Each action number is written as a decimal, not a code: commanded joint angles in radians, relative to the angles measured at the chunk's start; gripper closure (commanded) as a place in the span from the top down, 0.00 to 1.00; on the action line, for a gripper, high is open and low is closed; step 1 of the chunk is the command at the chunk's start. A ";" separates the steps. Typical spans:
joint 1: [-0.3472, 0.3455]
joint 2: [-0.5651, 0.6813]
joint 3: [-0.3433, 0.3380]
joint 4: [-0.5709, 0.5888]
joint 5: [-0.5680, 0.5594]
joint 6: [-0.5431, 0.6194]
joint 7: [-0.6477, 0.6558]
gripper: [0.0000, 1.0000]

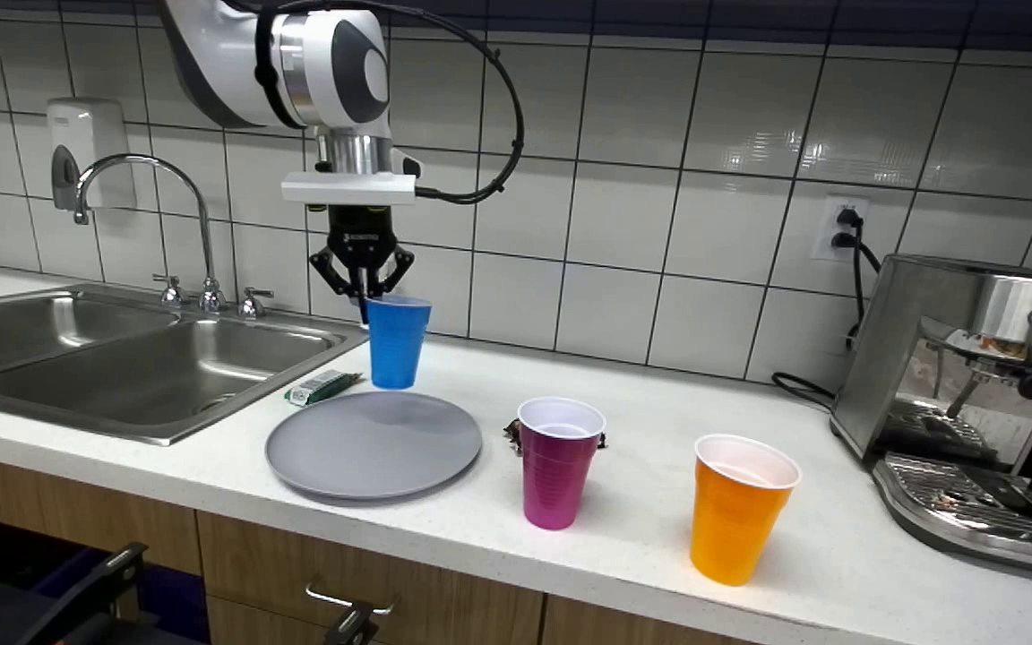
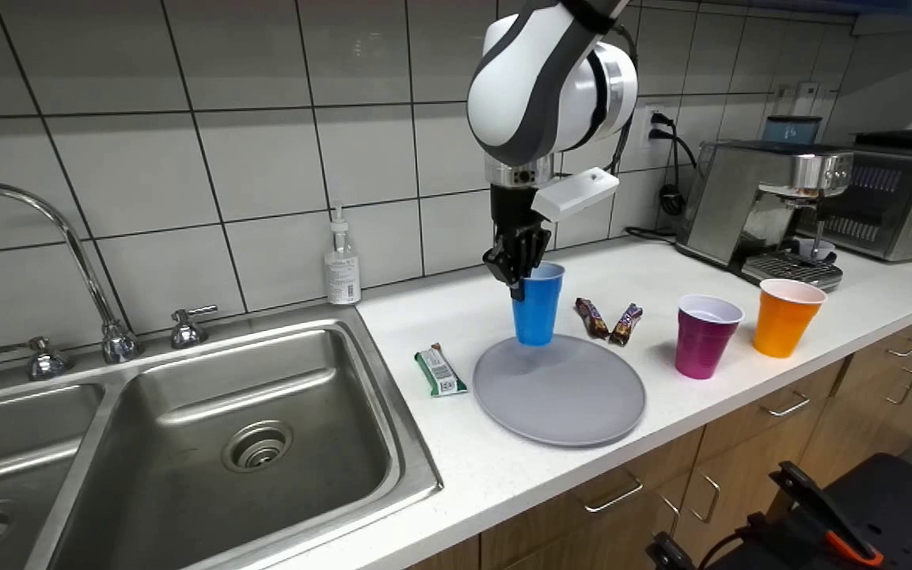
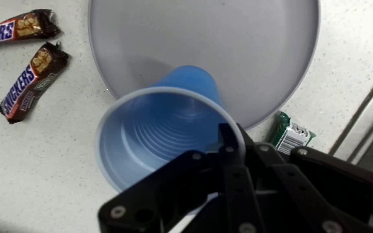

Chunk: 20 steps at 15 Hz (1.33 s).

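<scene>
- My pincer pinches the blue cup by its rim, at twelve o'clock of the gray plate in an exterior view.
- Gripped one-sidedly, it could swivel or slip.

Blue cup stands out mid-frame in the wrist view, pale-lipped, against a black gripper! Plain grey plate up top, brown Snickers bars upper left, and in an exterior view it's magenta cup low centre, orange cup lower right!
</scene>
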 commanded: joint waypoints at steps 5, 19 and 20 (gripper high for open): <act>0.022 -0.063 0.039 -0.102 0.028 0.018 -0.025 0.01; 0.082 -0.042 0.059 -0.153 -0.006 0.075 0.042 0.01; 0.084 -0.042 0.058 -0.160 -0.008 0.089 0.046 0.01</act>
